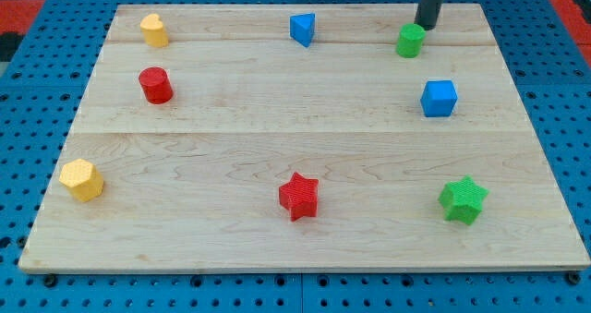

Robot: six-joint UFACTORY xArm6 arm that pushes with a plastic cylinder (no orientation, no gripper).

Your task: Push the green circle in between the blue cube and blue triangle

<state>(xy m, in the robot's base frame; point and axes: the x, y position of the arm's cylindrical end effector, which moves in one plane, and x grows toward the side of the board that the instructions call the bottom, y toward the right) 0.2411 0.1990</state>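
Eight blocks on wooden board (277,156). Green circle (411,41) near view's top right, between blue triangle (302,29) to its left and blue cube (439,99) below right, apart from both. My tip (426,27) touching or just beside circle's upper right edge. Bare rod, grasping nothing.

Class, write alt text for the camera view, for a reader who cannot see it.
My tip sits just above and right of the green circle near the wooden board's top right, with the blue triangle to its left and the blue cube below it. Elsewhere lie a yellow heart, red cylinder, yellow hexagon, red star and green star.
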